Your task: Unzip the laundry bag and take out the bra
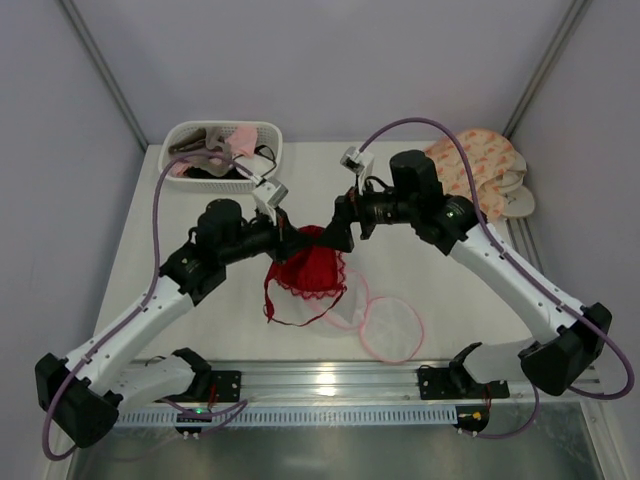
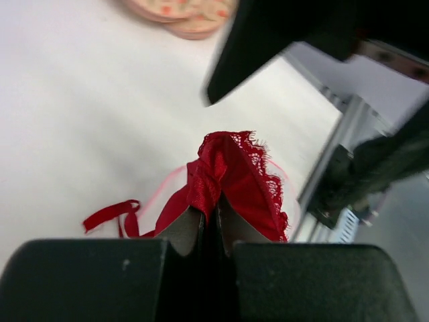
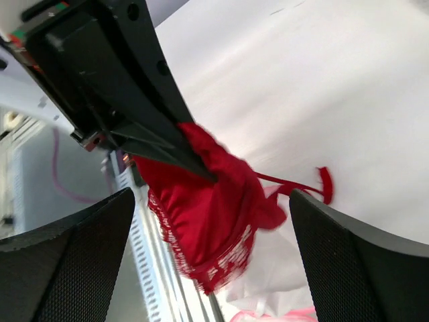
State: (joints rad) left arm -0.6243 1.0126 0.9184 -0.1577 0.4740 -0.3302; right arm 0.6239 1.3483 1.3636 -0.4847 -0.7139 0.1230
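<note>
The red lace bra (image 1: 312, 268) hangs above the table centre, its strap trailing down to the left. My left gripper (image 1: 290, 238) is shut on the bra's top fold; the left wrist view shows the fingertips pinching the red satin (image 2: 213, 201). My right gripper (image 1: 340, 232) stands open just right of it, its fingers (image 3: 80, 255) spread wide on either side of the bra (image 3: 214, 215) and apart from it. The laundry bag (image 1: 392, 330), white mesh with a pink rim, lies unzipped and splayed flat on the table below the bra (image 3: 281, 295).
A white basket (image 1: 275, 150) with pink and grey items stands at the back left. A peach orange-patterned fabric piece (image 1: 480, 165) lies at the back right. An aluminium rail (image 1: 330, 385) runs along the near edge between the arm bases.
</note>
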